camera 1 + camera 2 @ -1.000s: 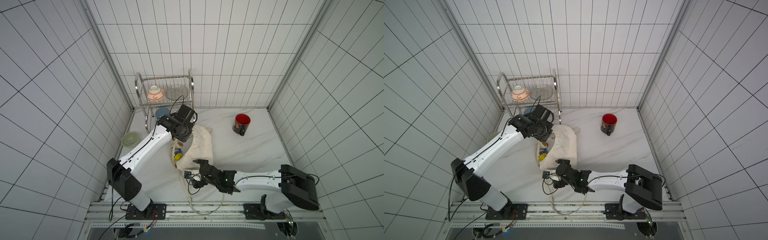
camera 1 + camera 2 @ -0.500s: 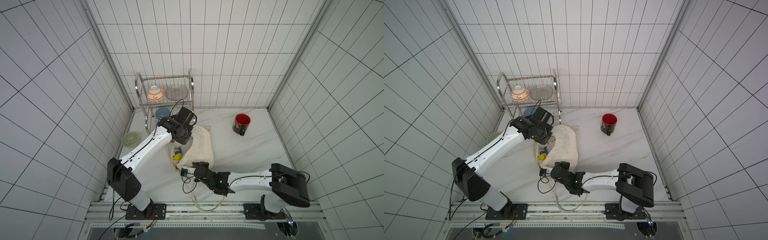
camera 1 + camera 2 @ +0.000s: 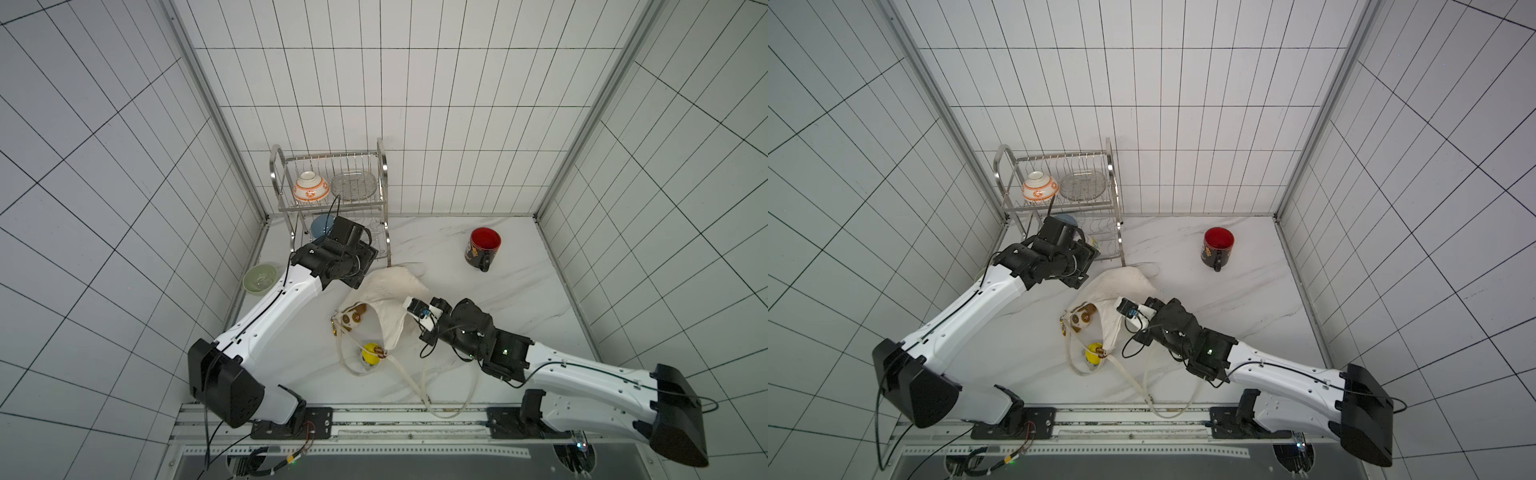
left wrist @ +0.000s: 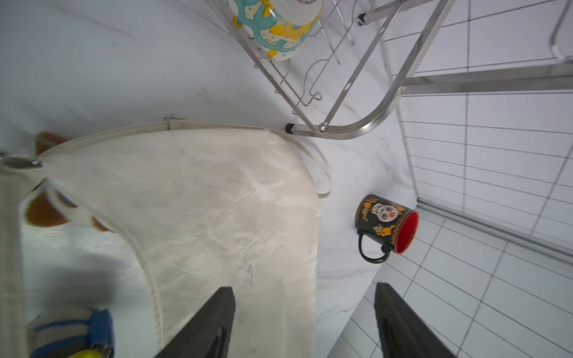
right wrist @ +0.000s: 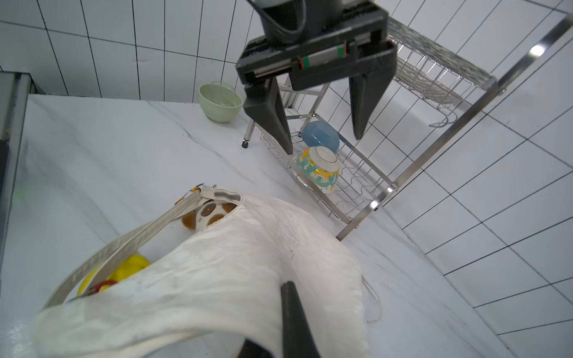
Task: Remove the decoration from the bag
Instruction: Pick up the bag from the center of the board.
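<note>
The cream sling bag point(image 3: 386, 291) was seen on the tabletop point(image 3: 498, 282) beside the dish rack point(image 3: 332, 203), one fold pinched in the closed right gripper point(image 3: 409, 309). The left gripper point(image 5: 322, 144) was held above it, fingers point(image 5: 268, 114) spread wide and empty; a plush toy point(image 3: 353, 318) was exposed at its mouth.

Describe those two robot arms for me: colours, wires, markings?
The left arm and right arm have smooth white shells, bulky black joints and looping thin black cables. The left end effector has two tapered black fingers under a black bar with small green and red marks. The right end effector shows a white and blue part; a green light glows on its wrist.
</note>
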### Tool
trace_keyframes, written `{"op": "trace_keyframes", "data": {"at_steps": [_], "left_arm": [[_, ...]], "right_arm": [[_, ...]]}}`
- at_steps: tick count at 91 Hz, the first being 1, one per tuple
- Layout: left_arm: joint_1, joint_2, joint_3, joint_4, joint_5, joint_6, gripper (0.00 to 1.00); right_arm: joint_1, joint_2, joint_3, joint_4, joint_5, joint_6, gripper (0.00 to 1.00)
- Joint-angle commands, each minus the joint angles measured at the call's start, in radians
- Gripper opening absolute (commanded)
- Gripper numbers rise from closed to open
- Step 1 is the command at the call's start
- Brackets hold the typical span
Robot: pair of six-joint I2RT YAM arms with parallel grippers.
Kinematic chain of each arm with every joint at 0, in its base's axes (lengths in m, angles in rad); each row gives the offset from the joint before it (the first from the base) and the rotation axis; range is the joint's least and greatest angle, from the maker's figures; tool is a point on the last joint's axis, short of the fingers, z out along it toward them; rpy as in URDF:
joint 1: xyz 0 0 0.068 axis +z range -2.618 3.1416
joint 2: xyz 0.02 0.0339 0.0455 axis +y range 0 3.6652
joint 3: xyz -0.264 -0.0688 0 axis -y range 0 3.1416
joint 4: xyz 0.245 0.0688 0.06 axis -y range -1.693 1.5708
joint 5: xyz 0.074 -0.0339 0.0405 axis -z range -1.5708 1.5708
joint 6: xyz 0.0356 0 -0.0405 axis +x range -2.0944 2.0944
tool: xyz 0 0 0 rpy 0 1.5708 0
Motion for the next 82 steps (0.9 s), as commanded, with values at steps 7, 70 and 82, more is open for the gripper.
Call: {"op": "trace_keyframes", "data": {"at_steps": [7, 70, 82], "left_arm": [[0.021, -0.086, -0.052, 0.192, 0.104, 0.262, 0.9], [-0.295, -0.48, -0.505, 0.28, 0.201, 1.547, 0.83], [-0.404, -0.416, -0.565, 0.402, 0.109, 1.558, 0.84]], "right_arm": [[-0.101, -0.025, 0.076, -0.08, -0.168, 0.217, 0.0], [-0.276, 0.053, 0.242, -0.174, -0.309, 0.596, 0.0], [-0.286, 0.06, 0.257, -0.19, -0.316, 0.622, 0.0]]}}
